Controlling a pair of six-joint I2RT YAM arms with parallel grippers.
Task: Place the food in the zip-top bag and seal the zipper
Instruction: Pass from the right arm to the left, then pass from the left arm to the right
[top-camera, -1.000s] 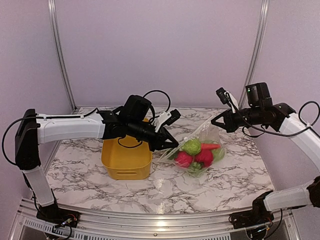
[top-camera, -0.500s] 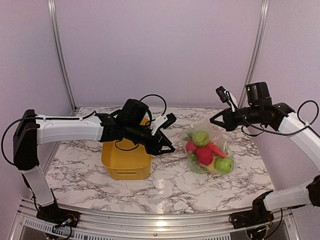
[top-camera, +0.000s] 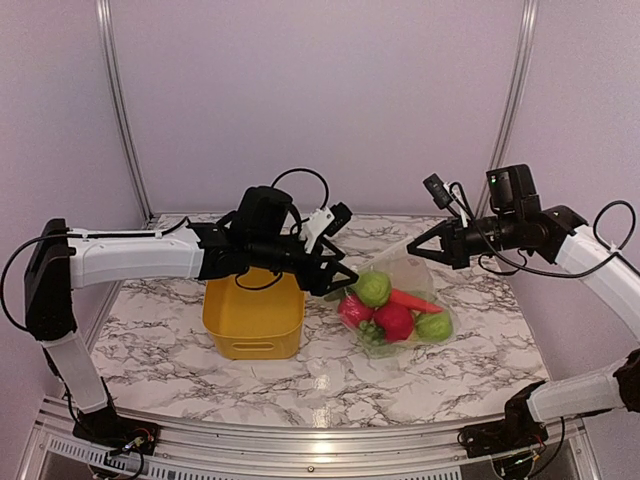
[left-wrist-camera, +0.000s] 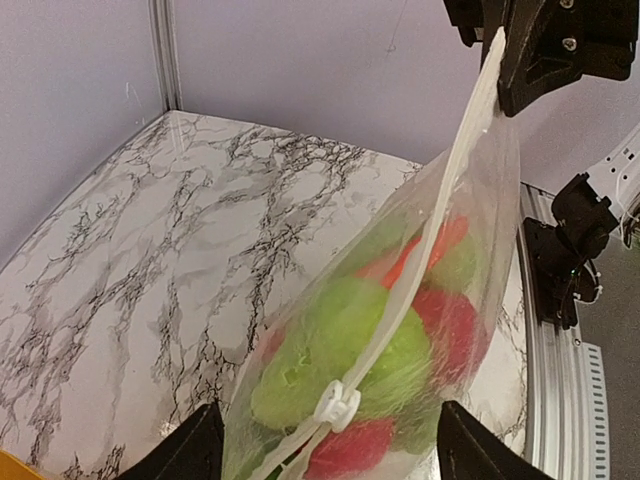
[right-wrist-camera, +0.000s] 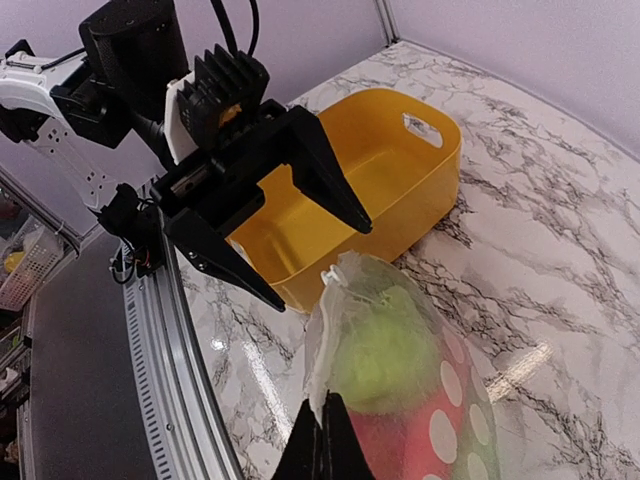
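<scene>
Hanging zip-top bag (top-camera: 405, 272): centre-right of the top view; its upper corner is lifted and its full lower part lies on the marble table (top-camera: 330, 375).
right gripper (top-camera: 412, 250): the fingers are pressed together on the upper corner of the bag, at the end of the zipper; in the left wrist view it is at the upper right.
left gripper (top-camera: 340, 283): the fingers stand wide apart at the left end of the bag; in its own view one finger (left-wrist-camera: 190, 455) is on each side of the bag, and neither touches it.
food (top-camera: 393, 320): all inside the bag, with a green cabbage (top-camera: 372, 288) at the top left, a carrot (top-camera: 412, 297) beside it, and red and green pieces below.
zipper (left-wrist-camera: 440, 220): it runs diagonally from the right gripper down to the white slider (left-wrist-camera: 338, 405) at lower centre; I cannot tell if it is sealed along all its length.
yellow bin (top-camera: 250, 320): left of the bag, under the left arm, apart from the bag.
</scene>
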